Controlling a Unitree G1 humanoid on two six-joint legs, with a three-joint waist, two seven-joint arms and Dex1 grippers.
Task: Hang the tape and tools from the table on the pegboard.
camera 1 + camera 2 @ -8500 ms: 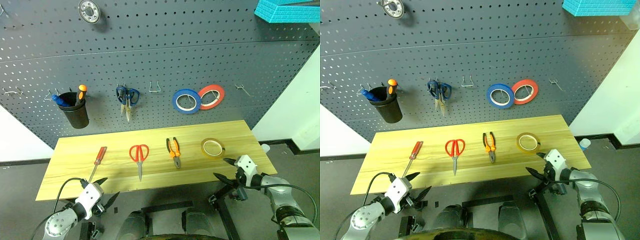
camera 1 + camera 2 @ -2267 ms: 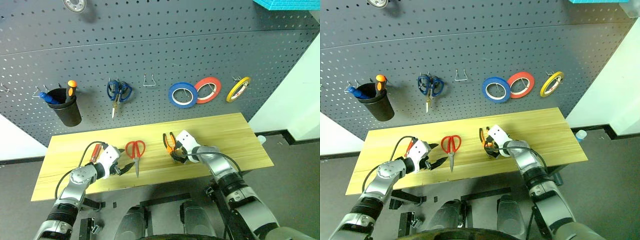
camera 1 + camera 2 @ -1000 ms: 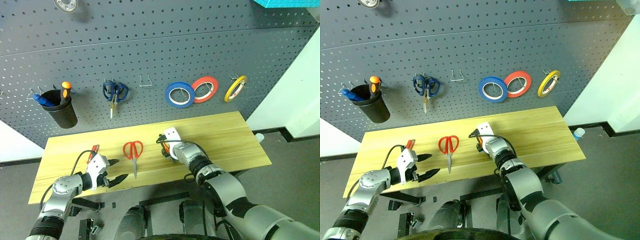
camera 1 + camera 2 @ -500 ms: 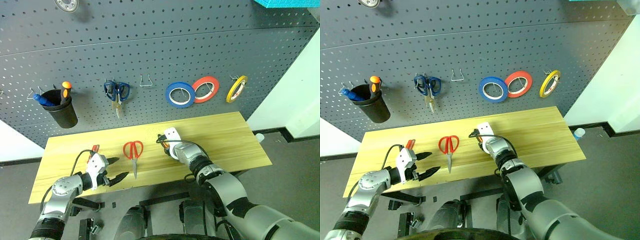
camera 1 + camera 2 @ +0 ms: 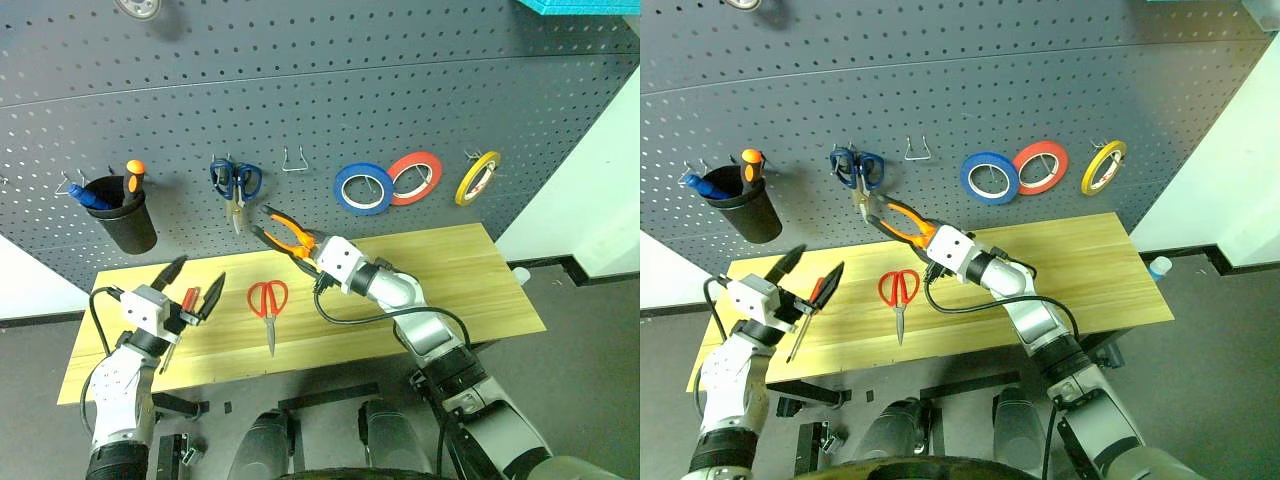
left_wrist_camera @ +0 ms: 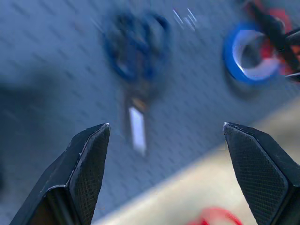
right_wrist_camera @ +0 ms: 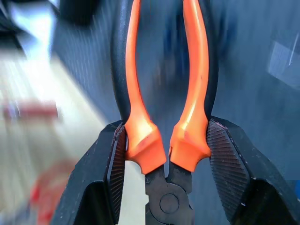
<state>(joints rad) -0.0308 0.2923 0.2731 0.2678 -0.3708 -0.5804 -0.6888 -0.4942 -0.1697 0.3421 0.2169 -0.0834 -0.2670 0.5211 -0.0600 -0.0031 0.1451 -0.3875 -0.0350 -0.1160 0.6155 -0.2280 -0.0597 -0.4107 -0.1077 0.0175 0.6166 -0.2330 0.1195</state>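
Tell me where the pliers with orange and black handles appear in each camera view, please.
Left eye view: orange-and-black-handled pliers left of centre, held up before the grey pegboard.
Right eye view: same.
Left wrist view: cannot tell.
Right wrist view: centre, between the fingers.
Shared landmark: blue-handled scissors.

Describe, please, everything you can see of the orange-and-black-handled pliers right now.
The orange-and-black-handled pliers are off the light wooden table, held in the air by the right gripper, whose two black fingers clamp the handles just above the dark metal pivot. The two curved handles, orange inside and black outside, look rubbery and spread apart as they run toward the dark grey pegboard, ending just below the blue-handled scissors hanging there. The jaws are hidden.
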